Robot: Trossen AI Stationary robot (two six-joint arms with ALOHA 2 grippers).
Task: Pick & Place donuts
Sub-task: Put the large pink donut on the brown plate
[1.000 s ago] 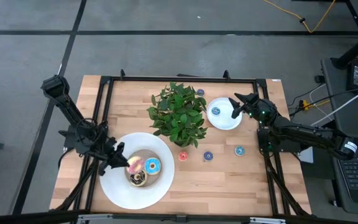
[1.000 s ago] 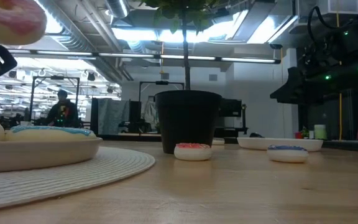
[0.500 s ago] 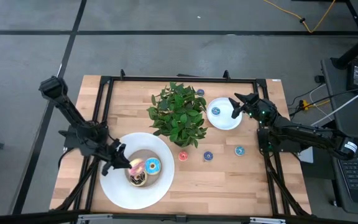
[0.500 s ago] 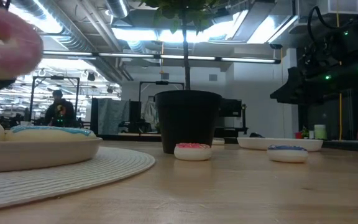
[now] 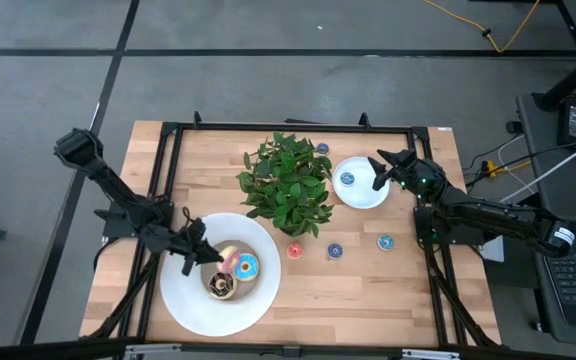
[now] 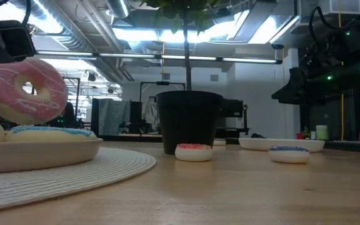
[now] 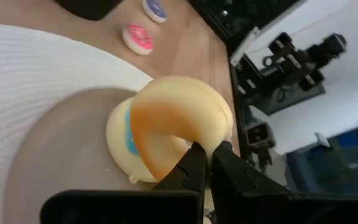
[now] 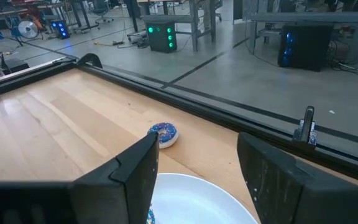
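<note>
Your left gripper [image 7: 209, 163] pinches the pink donut [image 6: 24, 89] by its rim, clear above the large plate [image 5: 183, 300] for placing; right gripper [image 5: 379, 172] waits open.

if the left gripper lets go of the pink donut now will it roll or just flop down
Probably flops. The pink donut hangs tilted, pinched by its rim in the left gripper, just above the blue-frosted donut in the shallow dish. It looks soft and light, so likely lands leaning on its neighbour, not rolling away.

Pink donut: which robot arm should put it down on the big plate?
The left. Its gripper is shut on the pink donut, held above the big plate. The right gripper hangs open over the small plate, far off.
</note>
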